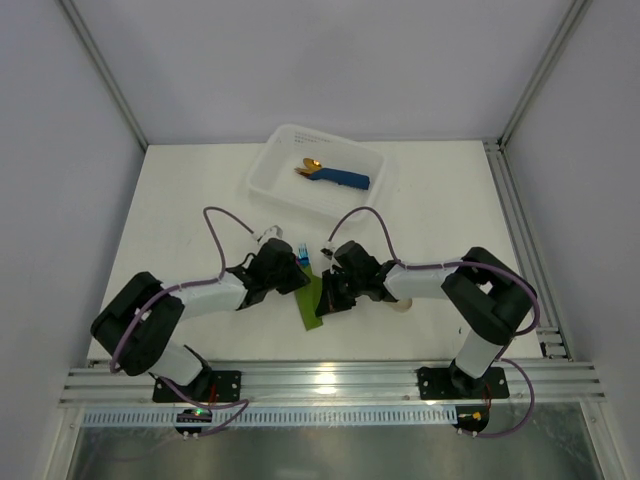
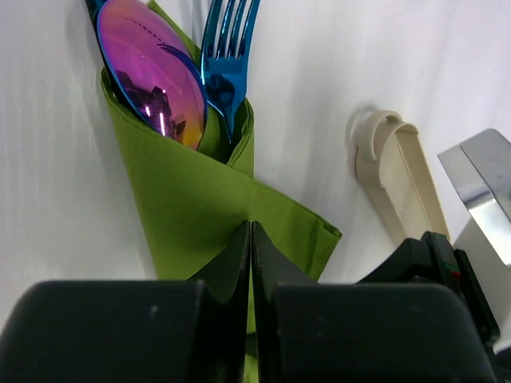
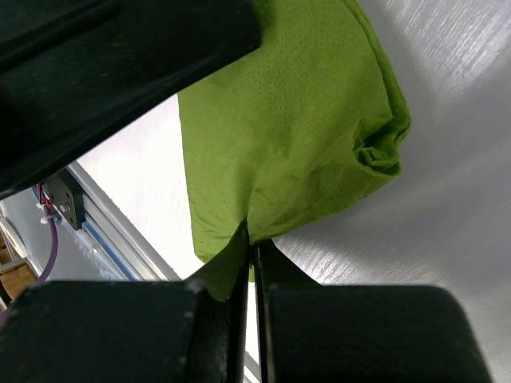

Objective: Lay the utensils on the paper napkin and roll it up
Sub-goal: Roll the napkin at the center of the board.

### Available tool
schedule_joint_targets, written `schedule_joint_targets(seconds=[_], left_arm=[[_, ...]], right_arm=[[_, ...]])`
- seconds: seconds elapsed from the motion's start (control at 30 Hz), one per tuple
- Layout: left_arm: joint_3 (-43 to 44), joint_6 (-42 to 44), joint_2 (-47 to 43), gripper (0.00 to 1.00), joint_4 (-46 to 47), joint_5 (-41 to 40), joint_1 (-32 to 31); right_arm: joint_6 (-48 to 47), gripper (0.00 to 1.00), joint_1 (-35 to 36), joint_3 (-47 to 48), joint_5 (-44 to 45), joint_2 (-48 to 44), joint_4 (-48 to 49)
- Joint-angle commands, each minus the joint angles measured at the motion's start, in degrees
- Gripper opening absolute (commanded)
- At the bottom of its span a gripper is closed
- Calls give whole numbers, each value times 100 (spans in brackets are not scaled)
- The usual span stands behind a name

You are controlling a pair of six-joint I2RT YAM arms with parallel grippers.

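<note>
2 utensils (image 2: 160,72) sit wrapped in the paper napkin (image 2: 200,207), heads at 12 o'clock. The left pincer (image 2: 250,239) and right pincer (image 3: 251,243) are pressed together against it. Rolling seems nearly done.

The thin olive-green paper napkin (image 3: 303,136) shows a fine dotted emboss. The slim metal spoon (image 2: 152,68) gleams pink-purple; the slim metal fork (image 2: 227,56) shines blue.
</note>
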Motion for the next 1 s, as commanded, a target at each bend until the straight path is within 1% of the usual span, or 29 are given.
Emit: schedule_joint_targets(seconds=[0.0,0.17,0.2,0.3,0.4,0.43,0.57,0.83,0.87,0.97], left_arm=[[200,158,336,0,535,34,-20],[68,62,584,0,737,-150,-12],[24,27,593,0,738,-194,-12],[-81,-62,610,0,650,-273,-12],[-134,-141,645,0,597,-274,-12],[-178,-141,663,0,615,-273,-12],[-257,-229,768,0,738,-203,-12],[-336,-361,997,0,1019,-80,-12],[-345,-361,997,0,1037,-71,-20],[-363,-360,988,0,1063,-62,-12]], right_arm=[[-260,4,-18,-44,508,167,-235],[-278,4,-18,9,543,71,-235],[-278,6,-18,9,552,53,-391],[-304,11,-35,26,604,-44,-428],[-348,23,-114,70,569,-88,-463],[-366,31,-167,88,560,-97,-472],[-401,44,-272,167,508,-79,-472],[-445,45,-317,343,332,412,-314],[-436,45,-317,343,323,448,-140],[-436,45,-317,343,332,536,-68]])
